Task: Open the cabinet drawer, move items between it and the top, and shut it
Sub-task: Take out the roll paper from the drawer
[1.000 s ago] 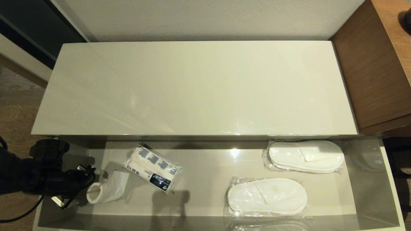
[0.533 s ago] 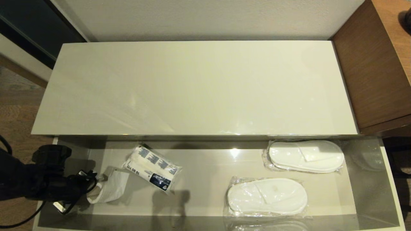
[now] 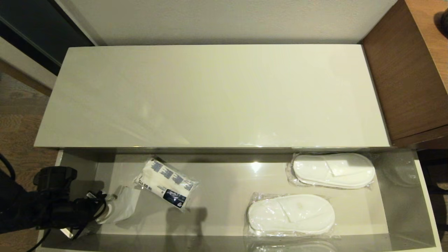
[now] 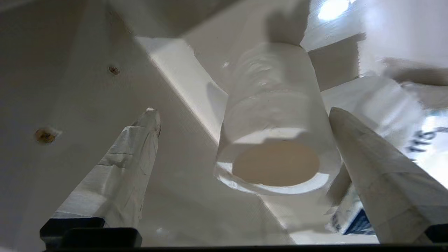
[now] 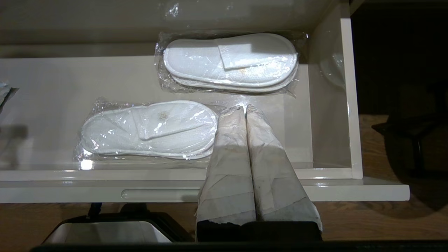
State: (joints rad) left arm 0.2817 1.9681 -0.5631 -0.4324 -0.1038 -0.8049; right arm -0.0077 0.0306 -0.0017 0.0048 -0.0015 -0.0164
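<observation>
The cabinet drawer (image 3: 224, 189) stands pulled out below the glossy cream top (image 3: 210, 98), which is bare. At the drawer's left end lies the white toilet-paper roll (image 3: 120, 208) on its side. My left gripper (image 3: 99, 210) is down at the roll's end. In the left wrist view the left gripper (image 4: 243, 111) is open, its taped fingers either side of the roll (image 4: 276, 140). Two packs of slippers (image 3: 332, 170) (image 3: 290, 214) lie at the drawer's right end. My right gripper (image 5: 244, 107) hangs shut and empty in front of the drawer, pointing towards the slippers (image 5: 147, 129).
A white packet with blue printing (image 3: 166, 183) lies just right of the roll. A brown wood-grain desk (image 3: 409, 70) abuts the cabinet's right end. The drawer's left wall (image 4: 70, 105) is close beside my left fingers. Wood floor (image 3: 17, 122) lies to the left.
My left gripper has edged across and closed in on the roll, whose open end it now covers in the head view. Everything else is unmoved.
</observation>
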